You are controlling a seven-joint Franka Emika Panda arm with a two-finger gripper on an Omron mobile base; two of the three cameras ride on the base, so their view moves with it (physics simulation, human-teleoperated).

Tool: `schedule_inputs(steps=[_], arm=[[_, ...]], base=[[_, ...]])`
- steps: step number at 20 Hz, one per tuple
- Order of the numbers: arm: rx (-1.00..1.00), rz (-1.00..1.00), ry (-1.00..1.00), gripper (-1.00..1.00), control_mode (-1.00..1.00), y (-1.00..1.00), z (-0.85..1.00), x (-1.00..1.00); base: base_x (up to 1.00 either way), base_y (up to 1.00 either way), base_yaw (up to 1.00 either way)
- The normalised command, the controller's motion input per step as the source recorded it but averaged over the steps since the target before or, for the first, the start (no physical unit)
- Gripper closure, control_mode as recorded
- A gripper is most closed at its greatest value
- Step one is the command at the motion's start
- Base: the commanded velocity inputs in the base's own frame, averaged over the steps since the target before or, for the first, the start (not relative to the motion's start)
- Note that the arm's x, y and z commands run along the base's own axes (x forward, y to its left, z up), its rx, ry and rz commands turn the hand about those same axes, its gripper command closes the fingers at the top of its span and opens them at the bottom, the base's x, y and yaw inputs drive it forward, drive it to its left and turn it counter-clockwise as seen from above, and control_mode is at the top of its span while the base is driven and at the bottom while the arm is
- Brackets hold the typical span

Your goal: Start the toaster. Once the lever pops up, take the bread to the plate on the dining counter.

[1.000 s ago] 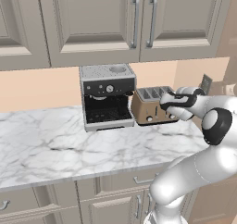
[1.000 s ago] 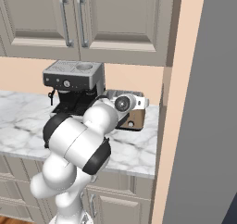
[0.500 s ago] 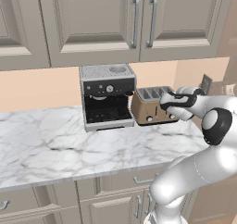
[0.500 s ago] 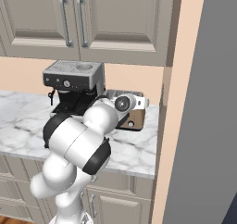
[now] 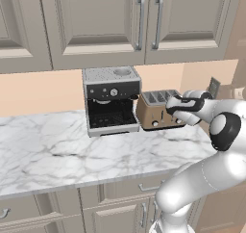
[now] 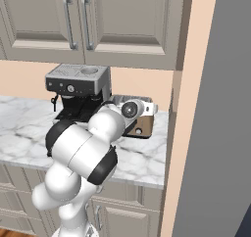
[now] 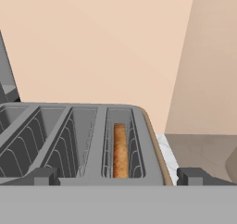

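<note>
The bronze-brown toaster (image 5: pixel 154 112) stands on the marble worktop against the back wall, just right of the coffee machine. In the hand view its silver slotted top (image 7: pixel 83 140) lies close below me, and the brown-crusted bread (image 7: pixel 120 151) sits sunk in the rightmost slot. My gripper (image 7: pixel 118 177) hovers at the toaster's near top edge, open, its fingertips (image 7: pixel 42 176) spread wider than the bread's slot and holding nothing. From the left base view the hand (image 5: pixel 178 104) hangs over the toaster's right front corner. The arm covers most of the toaster (image 6: pixel 143 126) in the right base view. The plate and the dining counter are out of view.
A black-and-silver coffee machine (image 5: pixel 111 99) stands touching-close on the toaster's left. Beige wall cabinets (image 5: pixel 120 20) hang above. A side wall (image 6: pixel 188 108) closes the counter right of the toaster. The marble worktop (image 5: pixel 53 145) stretches to the left.
</note>
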Motion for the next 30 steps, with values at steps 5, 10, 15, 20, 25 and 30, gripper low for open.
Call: schedule_inputs(steps=[5,10,15,20,25,30], arm=[[0.00,0.00,0.00,-1.00,-1.00,0.00,0.00,0.00],[0.00,0.00,0.00,-1.00,-1.00,0.00,0.00,0.00],[0.00,0.00,0.00,-1.00,-1.00,0.00,0.00,0.00],[0.00,0.00,0.00,-1.00,-1.00,0.00,0.00,0.00],[0.00,0.00,0.00,-1.00,-1.00,0.00,0.00,0.00],[0.00,0.00,0.00,-1.00,-1.00,0.00,0.00,0.00]], base=[[0.00,0.00,0.00],[0.00,0.00,0.00],[0.00,0.00,0.00],[0.00,0.00,0.00],[0.00,0.00,0.00],[0.00,0.00,0.00]])
